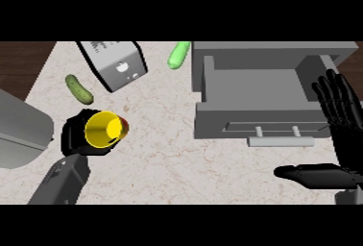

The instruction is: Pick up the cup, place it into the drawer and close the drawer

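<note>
The cup [106,129] is yellow and round, seen from above with its mouth open toward the view; its inside is a bright, glossy yellow, and a sliver of red shows along its right rim; it sits toward the left edge of the desk [163,158], a pale marbled top; the left hand [79,136] is wrapped round it, black fingers [73,126] curled about its left side and underside, so the cup's outer wall is mostly hidden; the grey left forearm runs down to the lower left corner of the view.

The drawer [255,93] is grey and stands pulled open at the desk's back right corner, its box bare inside; its front panel faces the near edge and carries a pale bar handle [281,141] on 2 short posts.

The right hand [344,125] shows at the right edge, just beside the drawer's right wall; its fingers [332,91] are straight and slightly spread, pointing toward the back edge, and its thumb [305,172] juts out to the left near the front; it holds nothing.

Elsewhere on the desk lie 2 green vegetables: a dark, bumpy pickle [79,89] near the left edge behind the cup, and a lighter green cucumber [179,55] at the back edge, just left of the drawer; between them a tilted grey box [113,65] with a black rim; a large grey block [21,129] fills the left edge.
</note>
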Tool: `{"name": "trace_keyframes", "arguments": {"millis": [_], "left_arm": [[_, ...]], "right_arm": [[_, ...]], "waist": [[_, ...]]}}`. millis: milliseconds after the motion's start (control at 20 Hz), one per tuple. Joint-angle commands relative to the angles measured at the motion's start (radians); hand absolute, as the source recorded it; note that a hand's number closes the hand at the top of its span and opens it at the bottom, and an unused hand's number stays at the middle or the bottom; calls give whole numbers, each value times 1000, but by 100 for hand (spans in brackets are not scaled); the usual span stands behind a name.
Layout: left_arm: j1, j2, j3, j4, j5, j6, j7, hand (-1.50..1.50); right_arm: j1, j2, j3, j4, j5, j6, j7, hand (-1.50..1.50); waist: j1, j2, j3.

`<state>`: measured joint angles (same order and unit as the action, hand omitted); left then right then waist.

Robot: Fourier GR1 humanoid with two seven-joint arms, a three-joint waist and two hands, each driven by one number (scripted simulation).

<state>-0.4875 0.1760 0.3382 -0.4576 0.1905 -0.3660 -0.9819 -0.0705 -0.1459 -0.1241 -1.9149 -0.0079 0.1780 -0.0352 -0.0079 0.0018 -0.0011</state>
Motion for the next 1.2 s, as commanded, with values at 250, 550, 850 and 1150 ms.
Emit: {"name": "trace_keyframes", "arguments": {"millis": [250,550,850,1150], "left_arm": [[-88,-44,-90,-241,-9,18,92,150],[-146,-150,-183,-514,-22,201,356,150],[-311,-174,-250,-571,-51,327,527,150],[-393,-175,-401,-579,-5,483,631,150]], "right_arm": [[-15,-38,-64,-28,-63,18,50,-150],[33,-22,-50,-60,-60,22,52,-150],[49,-9,-32,-29,-16,21,-8,-150],[21,-47,-82,-10,-75,56,15,-150]], "waist": [[9,-6,2],[15,-11,2],[0,-4,2],[-6,-3,1]]}}
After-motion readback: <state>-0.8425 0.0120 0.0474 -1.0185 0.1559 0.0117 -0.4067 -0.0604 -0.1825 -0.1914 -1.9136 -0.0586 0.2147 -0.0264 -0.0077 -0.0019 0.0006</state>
